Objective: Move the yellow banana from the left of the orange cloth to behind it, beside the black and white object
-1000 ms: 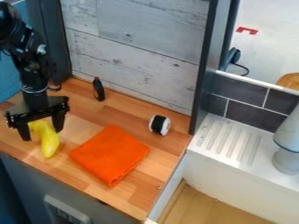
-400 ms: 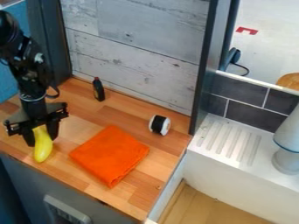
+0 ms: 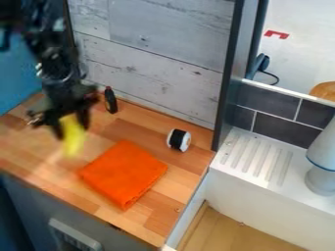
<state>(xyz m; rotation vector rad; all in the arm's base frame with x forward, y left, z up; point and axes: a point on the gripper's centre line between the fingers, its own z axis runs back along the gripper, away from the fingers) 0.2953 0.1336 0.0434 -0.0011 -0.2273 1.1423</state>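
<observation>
Up and a little to the right in your view have gone the gripper (image 3: 70, 128) and the yellow banana (image 3: 74, 139) since the earlier frame; the cloth, bottle and roll lie where they were. Motion blurs the banana, but you can see it hanging between the jaws, which look closed down on it, one on each side. It is over the left part of the wooden counter (image 3: 154, 211), near the upper left edge of the orange cloth (image 3: 124, 174), and you can judge it lifted clear, though the blur hides any gap beneath.

So you have the grasp done and, by the look of it, the lift too; setting the banana down and letting go are still undone.

Count what you have: one banana, one folded cloth, one small dark bottle (image 3: 110, 100) near the back wall, and one black-and-white roll (image 3: 179, 140) beyond the cloth's upper right side. You also have one pale, blue-banded object (image 3: 321, 164) on the white ledge (image 3: 252, 159) at the right.
</observation>
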